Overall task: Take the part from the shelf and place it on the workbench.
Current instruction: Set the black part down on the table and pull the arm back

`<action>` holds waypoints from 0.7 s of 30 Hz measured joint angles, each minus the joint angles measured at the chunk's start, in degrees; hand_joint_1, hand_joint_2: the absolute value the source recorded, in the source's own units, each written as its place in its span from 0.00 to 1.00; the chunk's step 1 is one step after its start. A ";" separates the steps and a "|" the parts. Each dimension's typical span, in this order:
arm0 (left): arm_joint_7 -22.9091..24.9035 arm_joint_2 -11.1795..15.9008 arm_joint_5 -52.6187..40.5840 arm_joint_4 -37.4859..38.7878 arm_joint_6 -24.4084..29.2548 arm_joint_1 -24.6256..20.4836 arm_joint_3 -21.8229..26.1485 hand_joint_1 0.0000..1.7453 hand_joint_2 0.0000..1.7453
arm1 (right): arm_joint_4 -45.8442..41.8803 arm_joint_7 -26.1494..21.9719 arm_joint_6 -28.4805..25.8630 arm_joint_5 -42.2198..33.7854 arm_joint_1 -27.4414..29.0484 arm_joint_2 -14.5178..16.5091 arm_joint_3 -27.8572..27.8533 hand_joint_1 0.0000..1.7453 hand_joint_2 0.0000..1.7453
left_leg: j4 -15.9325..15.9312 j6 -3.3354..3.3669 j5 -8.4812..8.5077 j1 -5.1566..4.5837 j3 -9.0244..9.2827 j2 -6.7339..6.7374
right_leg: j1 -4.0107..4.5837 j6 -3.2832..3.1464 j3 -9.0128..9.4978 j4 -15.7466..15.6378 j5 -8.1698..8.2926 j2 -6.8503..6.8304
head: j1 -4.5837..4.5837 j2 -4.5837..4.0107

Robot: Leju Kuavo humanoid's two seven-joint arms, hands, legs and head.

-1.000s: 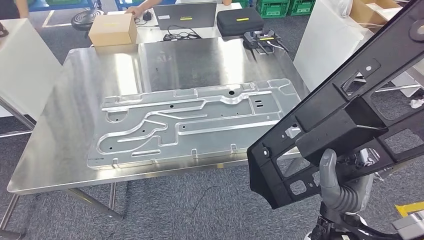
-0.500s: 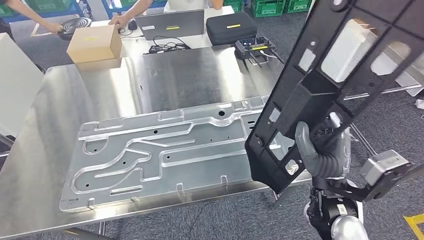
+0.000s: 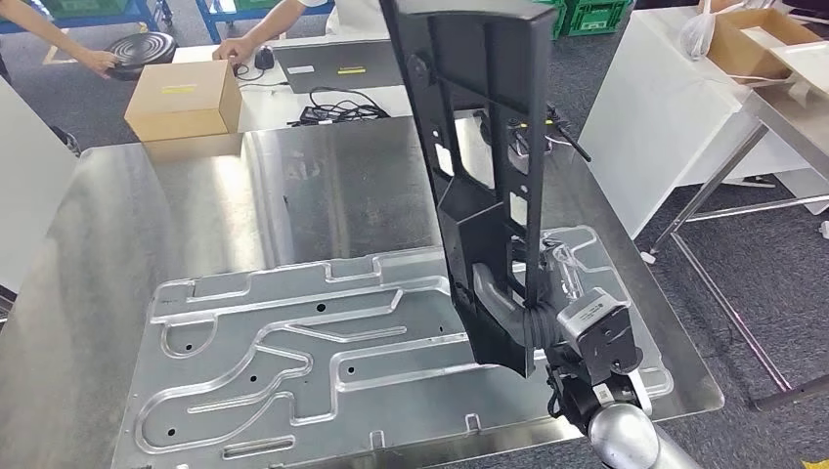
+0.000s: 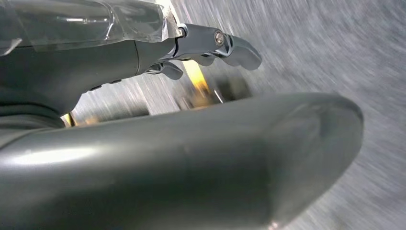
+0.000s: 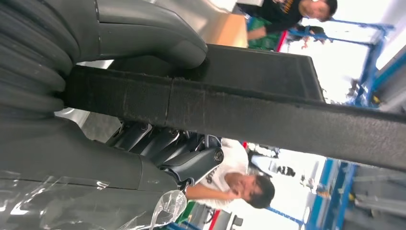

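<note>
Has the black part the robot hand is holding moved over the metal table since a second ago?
Yes. The black part has swung from beyond the metal table's right edge to upright over the stamped plate, though the camera also shifted.

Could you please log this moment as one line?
right robot hand: grips black part | part: upright above workbench | placed: no

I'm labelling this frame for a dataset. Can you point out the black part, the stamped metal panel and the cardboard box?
black part (image 3: 486, 147): head view, on its frame above the robot hand.
stamped metal panel (image 3: 293, 362): head view, on its ribbed middle.
cardboard box (image 3: 182, 90): head view, on its top face.
</note>
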 joint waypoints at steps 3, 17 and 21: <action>-2.23 -0.17 3.22 0.00 -2.78 0.36 2.71 0.00 1.00 | 0.02 -0.02 0.44 0.73 0.82 -0.09 0.76 0.00 0.00 | -0.06 -0.27 -1.64 -0.07 2.11 -0.37 | 0.19 -0.52 -2.73 -3.99 7.51 -0.02 | -0.01 0.00; -0.88 -0.19 1.40 0.02 -0.82 -0.13 6.82 0.00 1.00 | 0.00 -0.76 0.55 2.17 1.54 0.01 2.42 0.00 0.00 | -0.96 -0.85 -3.26 -0.65 3.76 -0.12 | 0.95 -2.14 -0.22 -15.63 13.27 0.05 | -0.12 0.00; -1.19 -0.20 0.44 0.02 -2.59 -0.08 6.90 0.00 1.00 | -0.01 -0.76 0.13 2.23 2.20 -0.02 2.49 0.00 0.00 | -1.03 -1.57 -3.11 -0.60 3.77 -0.12 | 0.99 -2.29 -0.19 -15.62 13.34 0.04 | -0.13 0.00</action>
